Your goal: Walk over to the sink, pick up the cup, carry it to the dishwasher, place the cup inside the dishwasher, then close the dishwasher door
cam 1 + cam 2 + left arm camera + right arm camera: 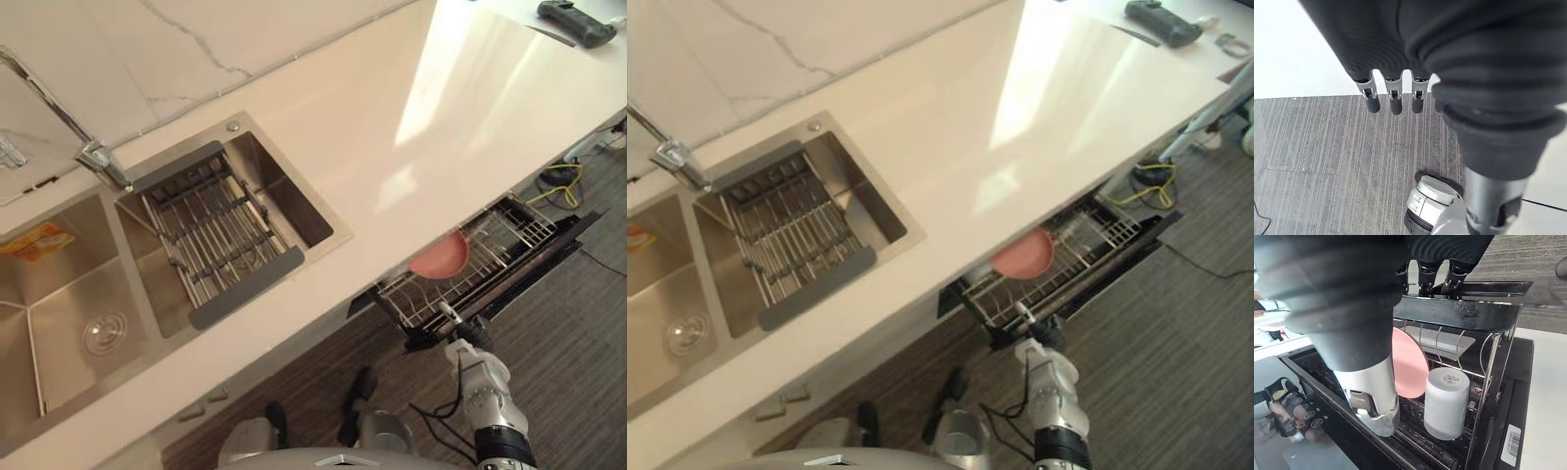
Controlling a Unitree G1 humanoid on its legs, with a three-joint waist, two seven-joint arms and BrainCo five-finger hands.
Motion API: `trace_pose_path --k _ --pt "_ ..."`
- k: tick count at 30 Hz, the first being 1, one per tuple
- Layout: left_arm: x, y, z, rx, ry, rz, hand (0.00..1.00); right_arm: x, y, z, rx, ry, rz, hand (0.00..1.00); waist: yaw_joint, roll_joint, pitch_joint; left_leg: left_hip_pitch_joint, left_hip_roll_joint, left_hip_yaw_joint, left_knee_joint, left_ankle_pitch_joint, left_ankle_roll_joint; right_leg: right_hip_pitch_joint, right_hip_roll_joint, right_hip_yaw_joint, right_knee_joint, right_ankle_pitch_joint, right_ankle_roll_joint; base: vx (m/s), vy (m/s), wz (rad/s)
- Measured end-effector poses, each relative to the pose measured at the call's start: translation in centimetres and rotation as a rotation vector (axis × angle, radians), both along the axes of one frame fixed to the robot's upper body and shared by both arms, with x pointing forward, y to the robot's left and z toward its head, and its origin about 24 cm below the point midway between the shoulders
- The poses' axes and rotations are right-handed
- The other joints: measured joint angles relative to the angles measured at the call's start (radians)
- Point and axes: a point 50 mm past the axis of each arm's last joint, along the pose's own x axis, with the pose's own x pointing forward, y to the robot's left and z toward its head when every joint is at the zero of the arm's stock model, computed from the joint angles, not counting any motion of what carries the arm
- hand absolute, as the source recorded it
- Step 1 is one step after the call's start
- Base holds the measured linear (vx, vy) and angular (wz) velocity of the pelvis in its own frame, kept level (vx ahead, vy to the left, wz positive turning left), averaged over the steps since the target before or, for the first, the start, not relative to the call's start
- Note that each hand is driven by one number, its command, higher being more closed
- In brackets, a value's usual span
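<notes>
Starting with the eye views, the right hand was seen straight-fingered, grasping nothing, at the rim of the dishwasher rack, where a skewed push could jam it. By the wrist views, the left hand was held slack and empty, the cup was lodged in the rack beside a pink plate, and a barcode label could not be read.

No legible text: barcode sticker on dishwasher edge at 5 o'clock and mark on cup unreadable.

The countertop overhangs the dishwasher rack, crowded by pink plate and cup.
</notes>
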Motion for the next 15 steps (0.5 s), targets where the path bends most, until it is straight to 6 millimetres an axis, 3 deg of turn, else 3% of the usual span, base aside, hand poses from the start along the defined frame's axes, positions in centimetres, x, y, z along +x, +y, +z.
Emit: trace_pose_path --k 3,7,11,15 --pt "0.1 -0.2 0.0 -0.006 0.0 -0.028 0.0 1.7 0.5 0.6 0.025 -0.029 0.01 0.0 0.004 0.007 0.004 -0.001 -0.007 -0.02 0.001 0.009 0.003 0.004 -0.009 -0.021 0.0 -0.001 -0.001 0.01 0.037 0.18" --pt "0.2 -0.2 0.0 -0.001 -0.012 -0.034 0.0 4.4 0.7 2.0 0.029 -0.065 0.04 0.0 0.037 0.027 0.019 -0.021 -0.009 -0.032 0.004 0.015 0.0 0.005 -0.016 -0.05 0.0 -0.001 -0.002 -0.06 0.017 0.09" --pt "0.5 -0.5 -0.1 -0.026 -0.027 -0.062 0.0 7.8 0.8 5.4 0.027 -0.167 0.07 0.0 0.051 0.071 0.067 -0.051 -0.012 -0.077 0.002 0.022 -0.012 -0.001 -0.02 -0.094 0.0 -0.002 -0.003 -0.08 -0.005 0.27" --pt "0.4 -0.8 -0.1 -0.045 -0.024 -0.104 0.0 8.1 0.3 5.9 0.057 -0.22 0.085 0.0 0.057 0.078 0.068 -0.087 -0.01 -0.106 -0.006 0.049 -0.019 -0.031 -0.015 -0.119 0.001 0.002 -0.019 -0.01 -0.011 0.13"
